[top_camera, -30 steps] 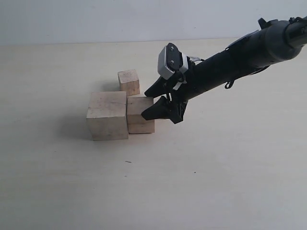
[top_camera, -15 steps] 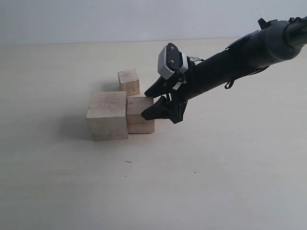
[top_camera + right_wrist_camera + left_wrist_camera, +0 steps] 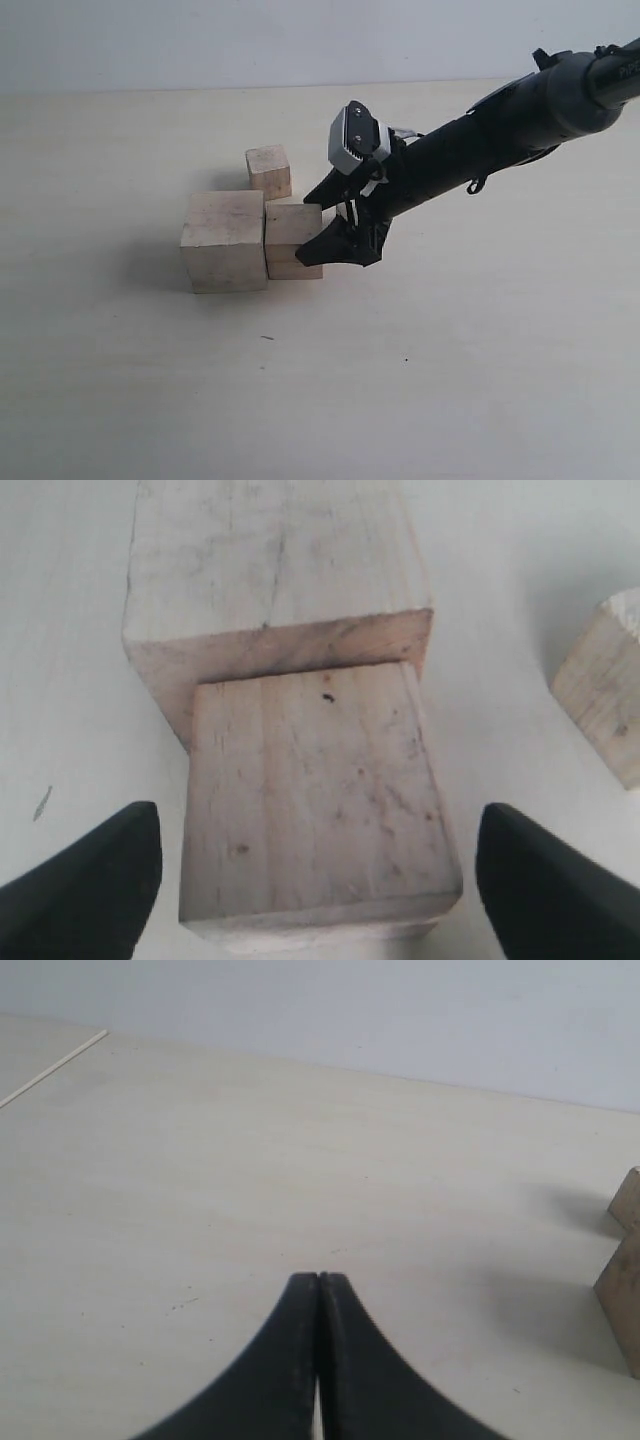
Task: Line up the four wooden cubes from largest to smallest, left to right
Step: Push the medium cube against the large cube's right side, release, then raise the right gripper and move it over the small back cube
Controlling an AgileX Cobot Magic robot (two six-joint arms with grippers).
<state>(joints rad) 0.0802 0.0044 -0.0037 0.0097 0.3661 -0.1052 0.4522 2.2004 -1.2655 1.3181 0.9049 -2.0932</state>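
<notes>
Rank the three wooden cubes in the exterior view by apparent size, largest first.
1. Left cube, clearly largest.
2. Cube touching its right side.
3. Rear cube, smallest-looking, though it sits farther back, which shrinks it slightly.

On my exterior feed, the pale surface (image 3: pixel 450 350) carries three wooden blocks. The largest cube (image 3: pixel 224 240) has a mid-sized cube (image 3: pixel 286 232) flush against its right face and a smaller cube (image 3: pixel 268 170) just behind its far right corner. A tiny dark speck (image 3: pixel 267 338) lies in front of the largest cube.
</notes>
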